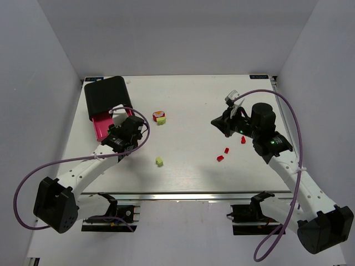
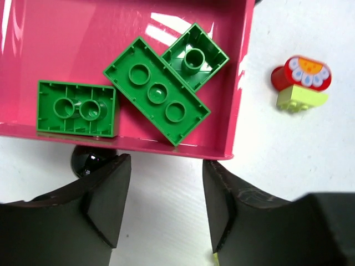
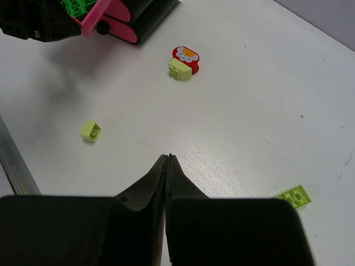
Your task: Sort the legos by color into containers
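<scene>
A pink drawer point(image 2: 66, 33) stands pulled out of the black housing point(image 1: 105, 94) of the containers. Three dark green legos point(image 2: 157, 91) lie in it, studs down. My left gripper point(image 2: 166, 172) hovers just in front of the drawer's front wall and black knob point(image 2: 89, 160), open, with nothing between its fingers. In the top view the left gripper point(image 1: 115, 134) is at the drawer point(image 1: 100, 126). My right gripper point(image 3: 168, 159) is shut and empty above bare table, seen from above as the right gripper point(image 1: 214, 122). A lime brick point(image 3: 90, 131) and a red and lime piece point(image 3: 186, 61) lie ahead of it.
Small red legos point(image 1: 227, 149) lie near the right arm, with another point(image 1: 220, 158) beside them and a third point(image 1: 243, 140) by the wrist. A flat lime plate point(image 3: 294, 196) lies right of the right gripper. The lime brick point(image 1: 159, 161) sits near the table's front edge.
</scene>
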`<state>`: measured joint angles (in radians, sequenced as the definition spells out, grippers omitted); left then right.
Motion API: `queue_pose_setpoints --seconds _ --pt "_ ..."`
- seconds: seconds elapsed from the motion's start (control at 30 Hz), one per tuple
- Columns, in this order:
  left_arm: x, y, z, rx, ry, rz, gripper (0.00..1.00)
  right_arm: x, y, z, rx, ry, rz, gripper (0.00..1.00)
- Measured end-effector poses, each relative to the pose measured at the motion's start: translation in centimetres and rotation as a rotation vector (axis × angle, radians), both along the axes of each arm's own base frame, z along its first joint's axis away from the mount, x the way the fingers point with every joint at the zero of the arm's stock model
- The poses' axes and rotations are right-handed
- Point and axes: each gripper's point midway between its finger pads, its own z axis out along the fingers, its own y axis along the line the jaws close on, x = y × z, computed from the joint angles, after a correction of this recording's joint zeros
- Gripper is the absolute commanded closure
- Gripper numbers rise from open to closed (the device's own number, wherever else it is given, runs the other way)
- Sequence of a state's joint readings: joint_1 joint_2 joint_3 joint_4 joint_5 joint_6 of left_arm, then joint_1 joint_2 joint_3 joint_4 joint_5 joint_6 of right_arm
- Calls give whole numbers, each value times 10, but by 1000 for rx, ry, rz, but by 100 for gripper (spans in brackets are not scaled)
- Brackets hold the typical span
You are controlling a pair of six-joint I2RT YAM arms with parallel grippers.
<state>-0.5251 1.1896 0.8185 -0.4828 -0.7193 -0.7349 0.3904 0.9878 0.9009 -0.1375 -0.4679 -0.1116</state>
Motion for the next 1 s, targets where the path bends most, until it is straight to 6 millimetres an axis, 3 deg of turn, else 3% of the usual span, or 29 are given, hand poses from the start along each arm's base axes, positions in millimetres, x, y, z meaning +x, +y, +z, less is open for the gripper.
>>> queue_pose_setpoints --seconds 0.2,0.6,1.0 --pt "14 10 13 48 -55 1 32 2 -3 1 5 -4 -4 100" --pt "55 28 8 142 -32 11 29 4 -7 1 12 -1 -5 100" --pt "82 32 22 125 -98 -37 29 7 -5 -8 6 30 10 100"
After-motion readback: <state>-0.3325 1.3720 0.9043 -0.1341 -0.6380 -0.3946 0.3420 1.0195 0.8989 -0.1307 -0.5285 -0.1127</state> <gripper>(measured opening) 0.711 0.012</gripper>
